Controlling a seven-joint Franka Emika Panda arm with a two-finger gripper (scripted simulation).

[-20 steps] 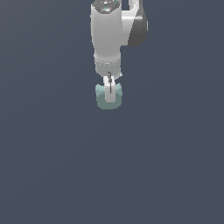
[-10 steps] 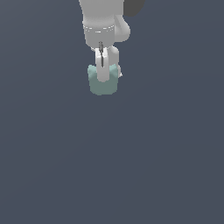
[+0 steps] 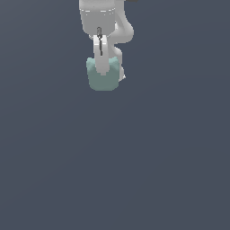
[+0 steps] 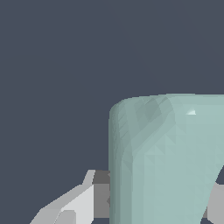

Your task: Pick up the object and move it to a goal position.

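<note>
Now the exterior view shows the white arm hanging down from the top edge, a little toward the exterior view's left of centre, with the gripper at its lower end. The jaws are clamped on the object, a pale mint blocky piece with rounded edges. One white finger runs down over the near face of the piece; another white part peeks out at its side toward the exterior view's right. The mint piece pokes out below and to both sides of that finger, against a plain dark grey-blue ground.

Compared with half a second ago, arm and piece sit higher in the exterior view and the arm's upper part is cut off more by the top edge. Against a second ago the rise is greater still. The grip on the piece looks the same across all three moments.

In the wrist view the object fills much of the picture, its rounded top edge catching a small highlight. A grey-white finger lies beside it, and a sliver of another shows at its far side.
</note>
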